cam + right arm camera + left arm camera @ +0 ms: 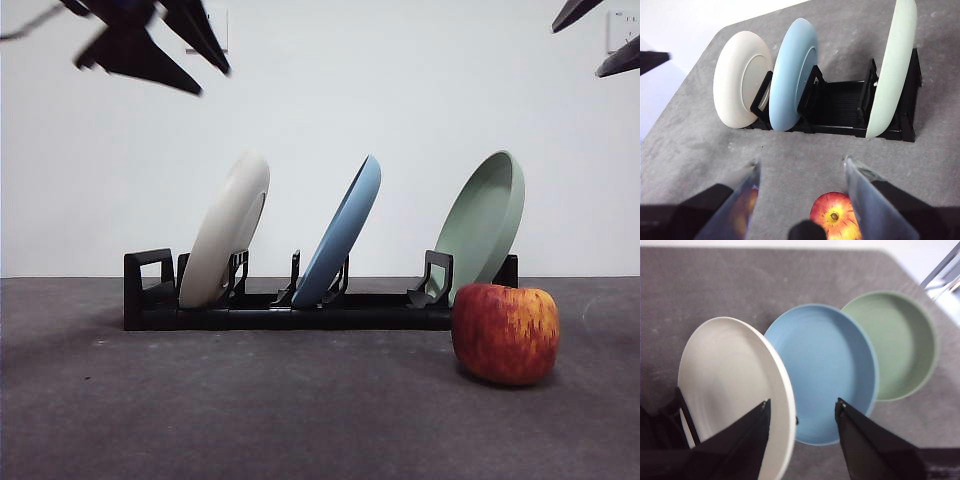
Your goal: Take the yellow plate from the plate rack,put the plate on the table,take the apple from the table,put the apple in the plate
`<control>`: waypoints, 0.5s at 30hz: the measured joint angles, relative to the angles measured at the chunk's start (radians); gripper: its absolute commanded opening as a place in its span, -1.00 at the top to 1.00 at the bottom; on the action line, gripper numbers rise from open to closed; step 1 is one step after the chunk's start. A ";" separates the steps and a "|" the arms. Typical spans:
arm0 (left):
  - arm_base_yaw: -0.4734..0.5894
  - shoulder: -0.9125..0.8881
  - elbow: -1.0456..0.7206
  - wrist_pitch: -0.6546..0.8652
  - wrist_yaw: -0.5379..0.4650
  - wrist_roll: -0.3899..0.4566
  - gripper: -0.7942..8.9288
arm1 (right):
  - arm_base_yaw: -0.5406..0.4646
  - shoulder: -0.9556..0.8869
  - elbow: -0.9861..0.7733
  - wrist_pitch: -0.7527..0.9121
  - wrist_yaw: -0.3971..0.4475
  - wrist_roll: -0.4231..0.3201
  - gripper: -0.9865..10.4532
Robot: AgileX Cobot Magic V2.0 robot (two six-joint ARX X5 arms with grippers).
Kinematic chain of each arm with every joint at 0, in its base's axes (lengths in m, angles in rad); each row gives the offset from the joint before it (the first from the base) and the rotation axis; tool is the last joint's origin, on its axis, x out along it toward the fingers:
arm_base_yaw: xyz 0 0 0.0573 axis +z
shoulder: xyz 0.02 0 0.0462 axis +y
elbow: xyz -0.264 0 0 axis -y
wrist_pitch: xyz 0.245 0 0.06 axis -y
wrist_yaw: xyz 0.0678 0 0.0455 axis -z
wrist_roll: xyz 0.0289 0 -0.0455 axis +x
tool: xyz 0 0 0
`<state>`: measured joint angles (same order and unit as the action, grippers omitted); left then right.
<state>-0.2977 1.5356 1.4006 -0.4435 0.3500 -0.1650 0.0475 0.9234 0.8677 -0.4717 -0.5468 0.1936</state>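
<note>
Left gripper (802, 410): two matte black wedge-shaped jaws tapering to points; right gripper (801, 172): black jaws with glossy, reflective inner faces.

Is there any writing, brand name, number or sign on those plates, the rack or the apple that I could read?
None: no readable text shows in any view.
The cream-yellow round plate, the blue round plate and the sage-green round plate are plain.
The long black plastic plate rack, the red streaked apple and the dark grey matte table carry no label or mark.
</note>
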 measured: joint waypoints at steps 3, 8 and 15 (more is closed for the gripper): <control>-0.026 0.093 0.062 -0.017 -0.032 0.016 0.38 | 0.000 0.000 0.000 0.000 0.000 0.000 0.33; -0.051 0.200 0.092 -0.020 -0.053 0.024 0.38 | 0.000 0.000 0.000 0.000 0.000 0.000 0.33; -0.059 0.231 0.092 -0.003 -0.105 0.026 0.39 | 0.000 0.000 0.000 0.000 0.001 -0.003 0.33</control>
<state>-0.3565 1.7668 1.4929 -0.4469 0.2455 -0.1387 0.0475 0.9234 0.8677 -0.4717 -0.5461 0.1905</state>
